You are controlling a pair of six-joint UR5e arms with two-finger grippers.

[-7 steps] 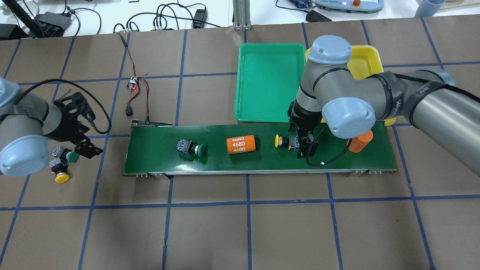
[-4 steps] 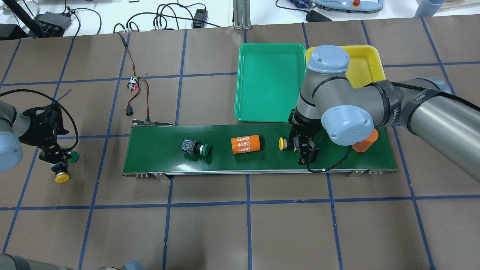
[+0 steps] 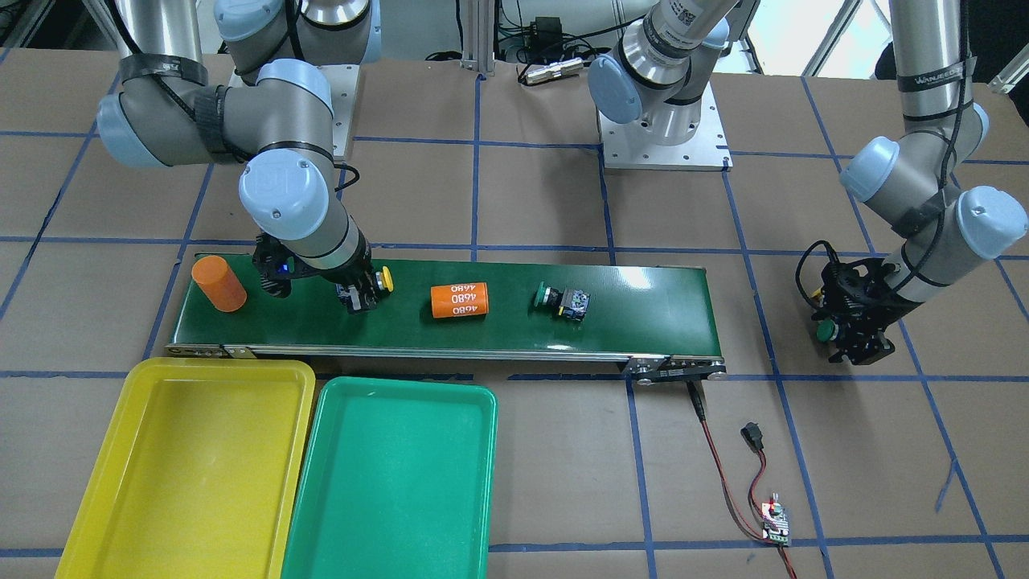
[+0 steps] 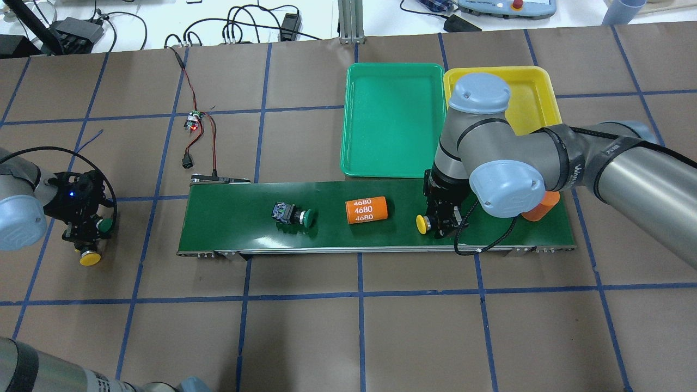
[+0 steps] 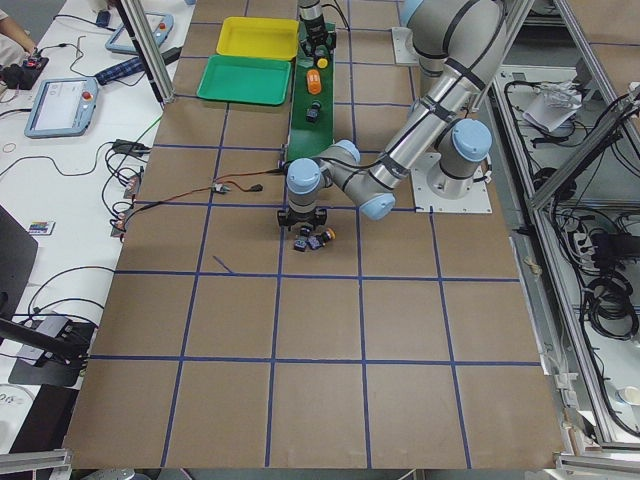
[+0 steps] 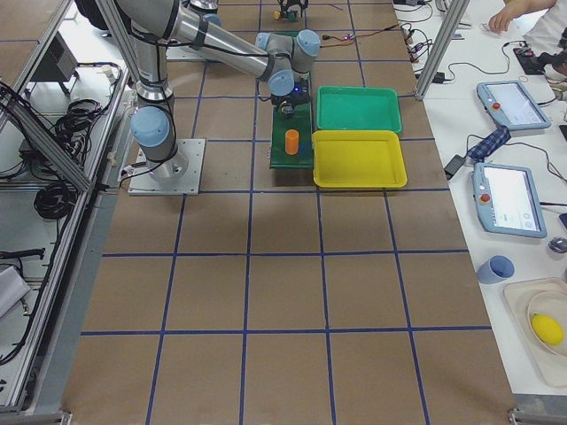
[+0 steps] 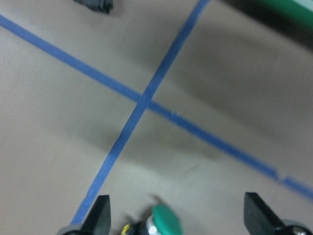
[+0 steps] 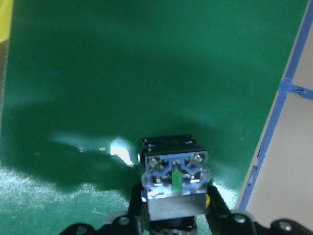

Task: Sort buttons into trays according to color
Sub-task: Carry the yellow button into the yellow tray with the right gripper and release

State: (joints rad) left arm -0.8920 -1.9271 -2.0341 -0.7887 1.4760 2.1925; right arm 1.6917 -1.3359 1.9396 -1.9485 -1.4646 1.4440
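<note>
My right gripper [image 4: 442, 222] is closing on a yellow button [image 4: 422, 224] at the conveyor belt's near edge. The right wrist view shows the button's grey-blue body [image 8: 173, 182] between the fingers. A green button [image 4: 295, 214] lies on its side on the belt to the left. My left gripper [image 4: 86, 228] is open and stands over a green button [image 4: 107, 224] and a yellow button [image 4: 90, 258] on the table left of the belt. The left wrist view shows the green cap [image 7: 165, 223] between the spread fingers. The green tray [image 4: 392, 120] and the yellow tray [image 4: 525, 90] lie empty behind the belt.
The dark-green conveyor belt [image 4: 228, 228] carries an orange cylinder marked 4680 [image 4: 366, 209] and an upright orange cylinder [image 4: 540, 211] at its right end, partly behind my right arm. A small circuit board with red and black wires [image 4: 191, 122] lies left of the trays.
My right gripper has begun to close on the yellow button. The green button and the 4680 cylinder have moved right. My left gripper has moved over the two table buttons.
</note>
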